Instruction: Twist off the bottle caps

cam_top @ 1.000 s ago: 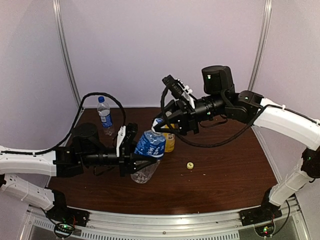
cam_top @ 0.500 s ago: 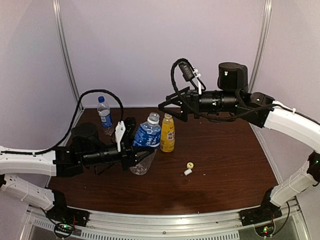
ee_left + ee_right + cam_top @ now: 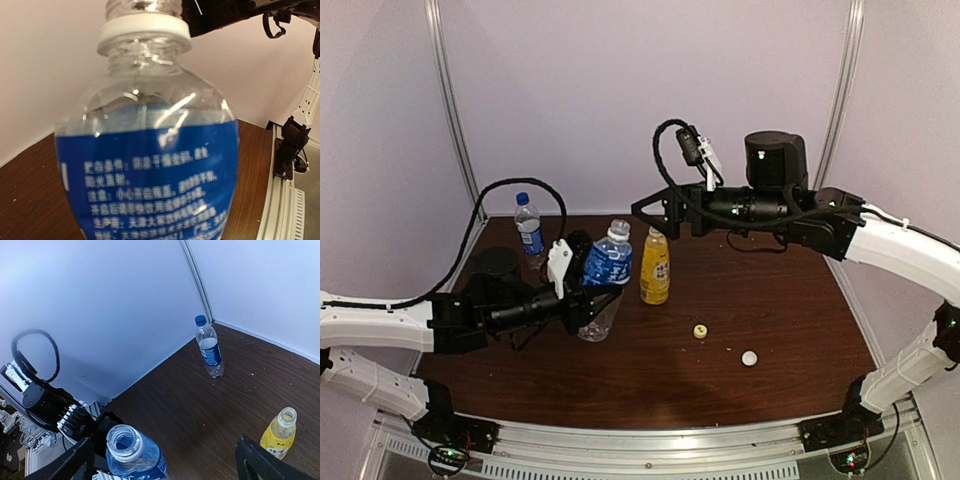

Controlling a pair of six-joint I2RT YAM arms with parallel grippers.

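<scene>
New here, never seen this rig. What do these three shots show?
It's a robot: a left arm and a right arm bolted at the near edge of the table. The overhead picture looks down from behind them; the other two come from cameras on each wrist. The left hand is shut on a short clear bottle with a blue label, tilted, its cap off. The right hand hangs open above, holding nothing. On the table stand an open yellow bottle and a taller clear bottle with its blue cap on; a yellow cap and a white cap lie loose.
</scene>
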